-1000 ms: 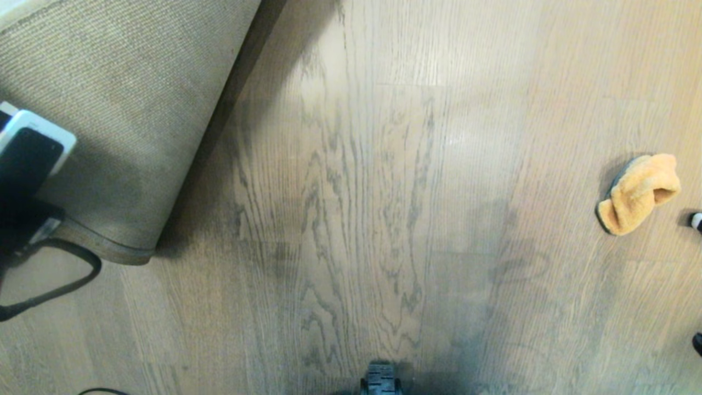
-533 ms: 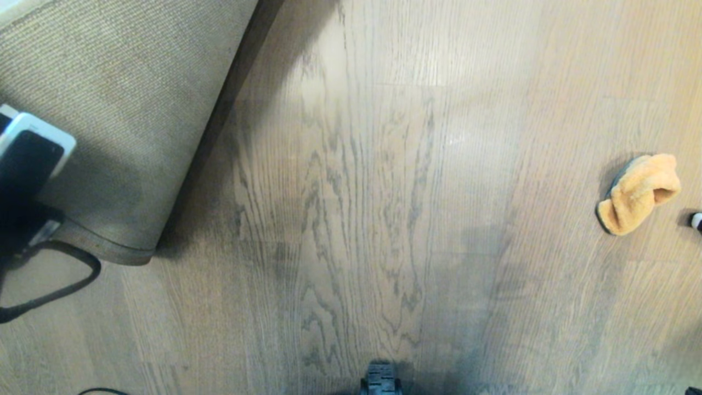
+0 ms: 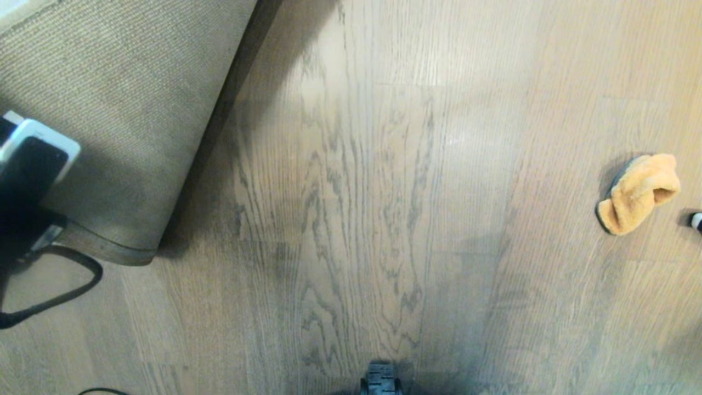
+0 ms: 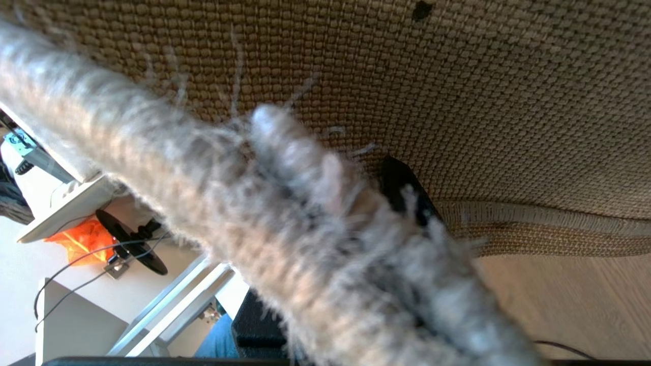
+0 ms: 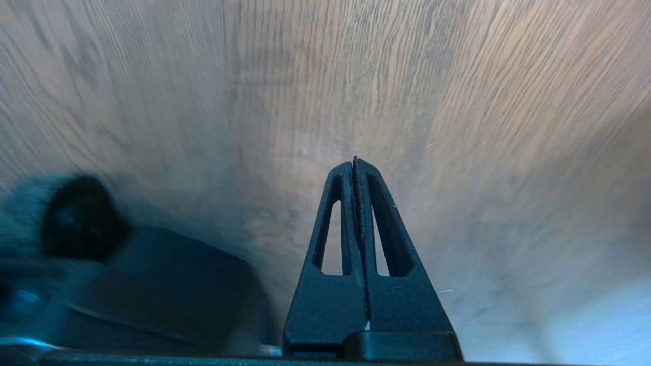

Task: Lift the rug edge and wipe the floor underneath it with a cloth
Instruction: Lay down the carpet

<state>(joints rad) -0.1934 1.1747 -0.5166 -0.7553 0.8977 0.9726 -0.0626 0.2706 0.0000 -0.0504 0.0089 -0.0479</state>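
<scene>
The rug (image 3: 109,109) is lifted at the left, its tan woven backing (image 4: 457,76) turned toward me. My left gripper (image 4: 346,218) is shut on the rug's fuzzy grey edge (image 4: 213,183); one black finger (image 4: 407,193) shows behind the pile. The left arm (image 3: 27,175) sits at the picture's left border. Bare wood-grain floor (image 3: 362,208) lies exposed beside the raised edge. The orange-tan cloth (image 3: 639,193) lies crumpled on the floor at the far right, untouched. My right gripper (image 5: 355,163) is shut and empty, hovering over bare floor (image 5: 457,101), outside the head view.
A black cable loop (image 3: 66,285) hangs under the left arm. A dark part of my base (image 3: 380,381) shows at the bottom centre, and more of it (image 5: 127,284) beside the right gripper. A small white and black object (image 3: 696,220) sits at the right border near the cloth.
The dark piece of the right arm at the lower right border of the head view has left the picture. The left arm, the rug and the cloth have stayed put.
</scene>
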